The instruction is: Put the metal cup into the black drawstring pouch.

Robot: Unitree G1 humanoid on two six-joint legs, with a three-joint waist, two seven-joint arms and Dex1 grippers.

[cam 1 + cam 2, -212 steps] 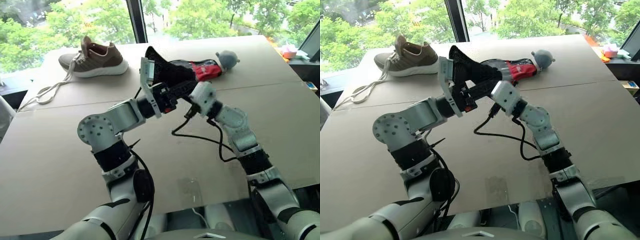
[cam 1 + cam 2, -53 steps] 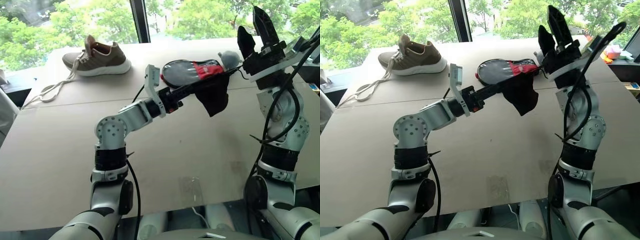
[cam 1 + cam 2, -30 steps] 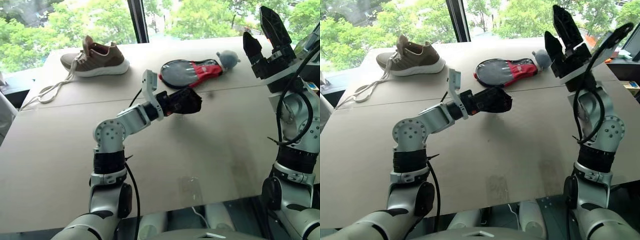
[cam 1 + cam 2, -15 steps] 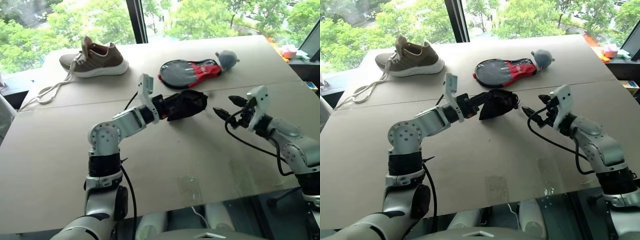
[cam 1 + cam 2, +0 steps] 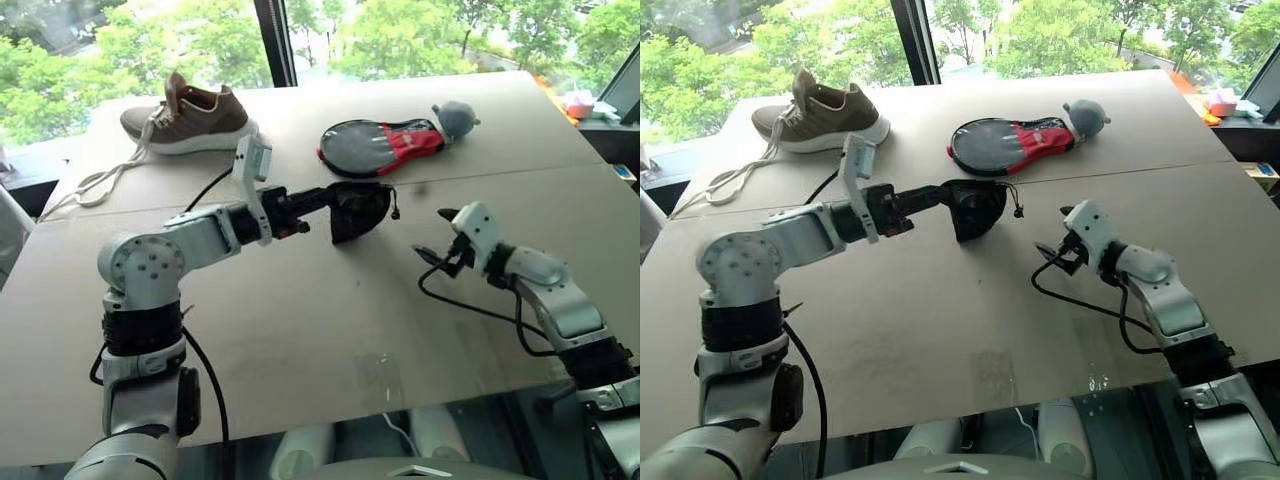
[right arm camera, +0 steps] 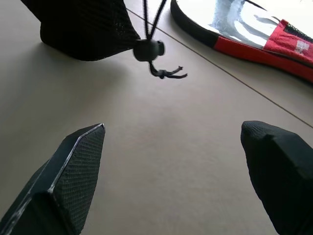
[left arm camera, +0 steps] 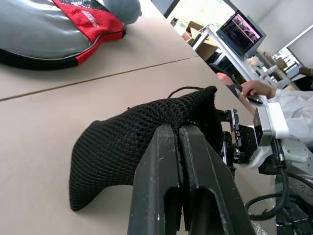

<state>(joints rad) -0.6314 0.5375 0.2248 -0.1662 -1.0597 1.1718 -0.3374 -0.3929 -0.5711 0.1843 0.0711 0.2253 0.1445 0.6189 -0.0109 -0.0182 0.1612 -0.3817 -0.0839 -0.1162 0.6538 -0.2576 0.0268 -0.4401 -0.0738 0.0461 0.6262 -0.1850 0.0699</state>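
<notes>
The left gripper (image 5: 325, 203) has its jaws pressed together on the mesh fabric of the black drawstring pouch (image 5: 358, 208), holding it up near the middle of the desk (image 5: 330, 320) so that the pouch hangs with its bottom close to or on the desk surface; which of the two I cannot tell. A thin cord with a round toggle (image 6: 148, 49) dangles from the pouch's right side. The metal cup cannot be made out; the pouch's mesh hides whatever may be inside.

The right gripper (image 5: 432, 238) hovers low over the desk, to the right of the pouch and apart from it, its jaws spread wide and holding nothing.

Farther back lie a black-and-red paddle-shaped case (image 5: 382, 147) with a grey ball (image 5: 457, 118) at its right end, and at far left a brown sneaker (image 5: 188, 116) with loose white laces (image 5: 95, 183).
</notes>
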